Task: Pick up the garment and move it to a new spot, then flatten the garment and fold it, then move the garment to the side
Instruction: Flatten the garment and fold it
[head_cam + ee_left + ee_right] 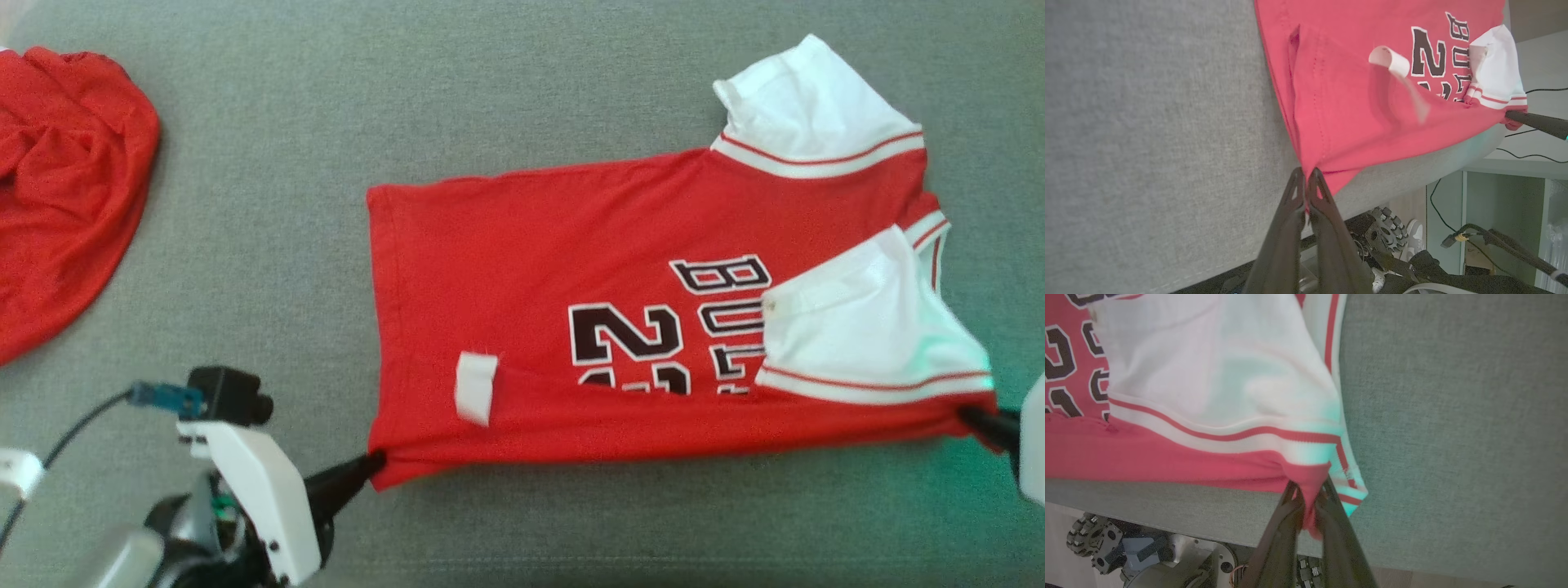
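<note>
**Q:** What lies at the centre of the head view?

**A:** A red garment (571,278), a jersey printed with dark, white-edged numerals and letters. It is spread on the grey, fabric-covered worktop (326,106). Its hem faces the robot's left and its shoulders face the right. Both sleeves are white with red-striped bands. The far sleeve (804,102) sticks out beyond the body, and the near sleeve (865,327) is turned in over the lettering.

**Q:** And the near edge?

**A:** It is folded over onto the body and hides the lower part of the numerals. A white label (476,388) shows on this fold. The edge runs in a nearly straight, taut line from one pincer to the other, close to the worktop's front edge.

**Q:** How do the pincers stand?

**A:** The left pincer (374,465) is clenched on the garment's near hem corner. In the left wrist view its fingers are pressed together with red cloth caught at the tips. The right pincer (976,418) is clenched on the near shoulder corner, just below the striped band of the near sleeve. In the right wrist view red cloth bunches between its fingers.

**Q:** Is anything else on the worktop?

**A:** A second red cloth (65,188) lies crumpled at the left edge of the head view, well apart from the garment.
</note>
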`<state>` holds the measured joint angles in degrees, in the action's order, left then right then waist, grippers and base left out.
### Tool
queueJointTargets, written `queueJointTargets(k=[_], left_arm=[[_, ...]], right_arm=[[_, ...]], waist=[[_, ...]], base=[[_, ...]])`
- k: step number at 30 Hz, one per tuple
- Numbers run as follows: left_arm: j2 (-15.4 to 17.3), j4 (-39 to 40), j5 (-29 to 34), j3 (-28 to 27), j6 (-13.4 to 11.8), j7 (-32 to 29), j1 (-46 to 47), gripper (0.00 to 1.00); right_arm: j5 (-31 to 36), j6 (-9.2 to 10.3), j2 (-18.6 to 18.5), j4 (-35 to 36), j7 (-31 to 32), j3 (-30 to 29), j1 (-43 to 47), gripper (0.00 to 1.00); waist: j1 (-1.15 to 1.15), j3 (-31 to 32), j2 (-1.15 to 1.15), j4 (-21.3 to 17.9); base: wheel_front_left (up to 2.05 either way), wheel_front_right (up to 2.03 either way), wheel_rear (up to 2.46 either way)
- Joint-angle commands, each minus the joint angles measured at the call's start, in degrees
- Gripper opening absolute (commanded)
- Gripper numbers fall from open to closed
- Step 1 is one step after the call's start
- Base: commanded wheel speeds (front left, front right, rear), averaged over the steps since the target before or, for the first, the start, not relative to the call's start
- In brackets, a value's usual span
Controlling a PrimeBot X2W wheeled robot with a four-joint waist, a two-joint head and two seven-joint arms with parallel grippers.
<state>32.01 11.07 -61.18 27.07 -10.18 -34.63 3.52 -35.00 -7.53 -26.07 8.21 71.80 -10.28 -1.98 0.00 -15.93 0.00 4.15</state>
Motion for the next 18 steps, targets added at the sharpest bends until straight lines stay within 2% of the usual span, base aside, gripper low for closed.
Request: queueJointTargets(k=[1, 2, 3, 4, 5, 9, 13, 15, 18], left_arm=[[0.80, 1.25, 0.88, -1.92, -0.71, 1.97, -0.24, 0.00], [0.53, 0.95, 1.54, -1.37, -0.93, 2.44, -0.77, 0.21], [0.53, 0.95, 1.54, -1.37, -0.93, 2.44, -0.77, 0.21], [0.53, 0.77, 2.32, -0.70, -0.93, 2.72, -1.20, 0.68], [0.58, 0.65, 3.04, -0.24, -0.99, 3.02, -1.49, 1.00], [1.32, 1.67, 5.28, -1.17, -2.26, 5.07, -1.35, 1.00], [2.16, 3.62, 7.57, -3.97, -4.39, 6.55, 2.81, 1.00], [1.49, 3.05, 9.30, -4.68, -5.15, 7.30, 7.33, 1.00], [-1.19, -0.07, 12.00, -3.84, -5.45, 8.04, 15.62, 1.00]], right_arm=[[0.46, 0.04, -3.03, 3.35, -1.01, 1.03, 2.56, 1.00], [0.67, 0.04, -3.39, 3.68, -1.44, 1.40, 3.32, 1.00], [0.67, 0.04, -3.39, 3.68, -1.44, 1.40, 3.32, 1.00], [0.86, 0.04, -3.99, 4.18, -2.10, 1.68, 3.91, 1.00], [0.80, 0.04, -4.48, 4.61, -2.65, 1.62, 4.30, 1.00], [-0.58, 0.04, -6.36, 7.45, -4.70, -0.54, 1.89, 1.00], [-0.42, 0.04, -7.03, 9.26, -6.33, -2.02, -7.07, 1.00], [0.79, 0.04, -6.64, 8.71, -6.77, -0.90, -12.71, 1.00], [4.45, 0.04, -5.82, 6.05, -7.16, 1.94, -21.82, 1.00]], waist=[[0.00, -0.17, 0.00, 0.14], [0.00, -0.15, 0.00, 0.17], [0.00, -0.15, 0.00, 0.17], [0.00, -0.12, 0.00, 0.19], [0.00, -0.08, 0.00, 0.22], [0.00, -0.13, 0.00, 0.19], [0.00, -2.33, 0.00, 0.88], [0.00, -4.34, 0.00, 1.86], [0.00, -8.32, 0.00, 3.68]], base=[[0.00, 0.00, 0.00], [0.00, 0.00, 0.00], [0.00, 0.00, 0.00], [0.00, 0.00, 0.00], [0.00, 0.00, 0.00], [0.00, 0.00, 0.00], [0.00, 0.00, 0.00], [0.00, 0.00, 0.00], [0.00, 0.00, 0.00]])
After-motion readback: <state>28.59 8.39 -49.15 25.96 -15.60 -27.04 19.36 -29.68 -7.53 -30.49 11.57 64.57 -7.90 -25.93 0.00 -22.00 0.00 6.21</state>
